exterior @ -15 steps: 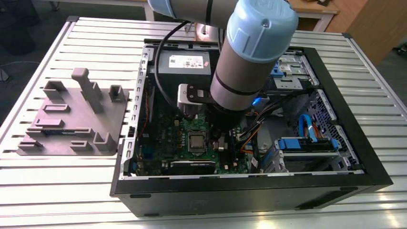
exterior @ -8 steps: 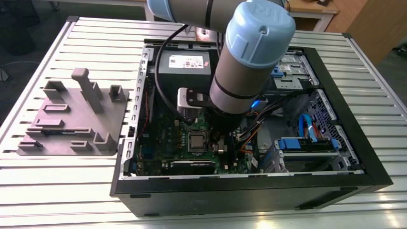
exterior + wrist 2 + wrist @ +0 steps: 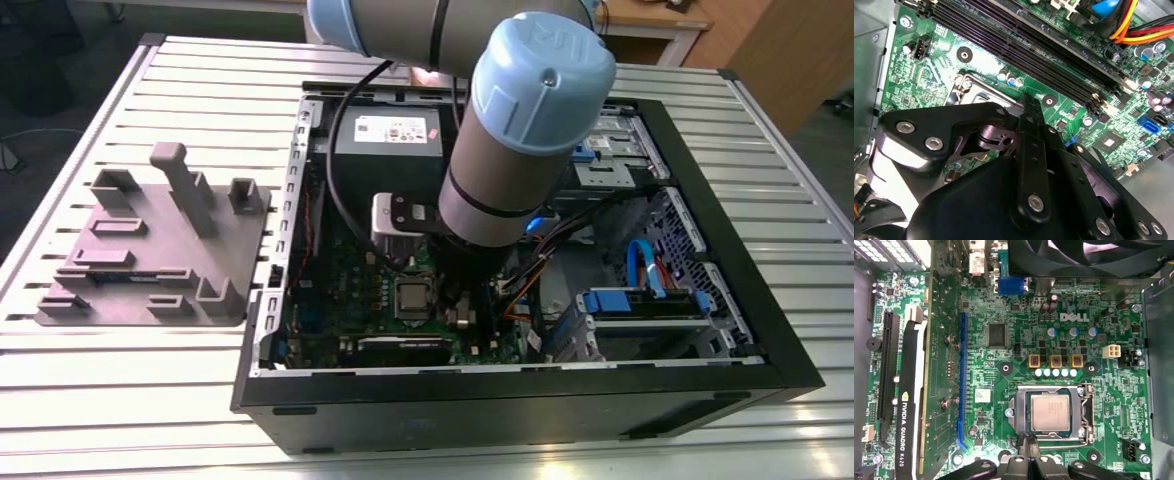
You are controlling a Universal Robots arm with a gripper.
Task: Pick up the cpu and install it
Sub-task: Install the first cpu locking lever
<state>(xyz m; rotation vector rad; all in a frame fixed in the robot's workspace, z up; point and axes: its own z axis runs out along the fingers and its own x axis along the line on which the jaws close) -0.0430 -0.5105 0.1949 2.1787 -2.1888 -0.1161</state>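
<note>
The cpu lies flat in the socket on the green motherboard, its silvery top showing square inside the metal frame. In the first wrist view the gripper hangs just beside the socket's edge, its black fingertips drawn together into one point that holds nothing; the tip seems to meet the socket frame rather than the chip, though the angle leaves that unsure. In the second wrist view the gripper shows the same way, its fingers pressed together over the socket's metal frame, with the dark memory slots running beyond the socket.

In the exterior view the arm reaches down into the open computer case, and the cpu shows as a small grey square in the socket just beside the arm's lower end. A black graphics card stands in a slot well apart from the socket, past a blue slot. The grey power supply sits in the case beyond the socket. Outside the case, on the slatted table, a grey fixture tray with upright posts lies to the exterior view's left.
</note>
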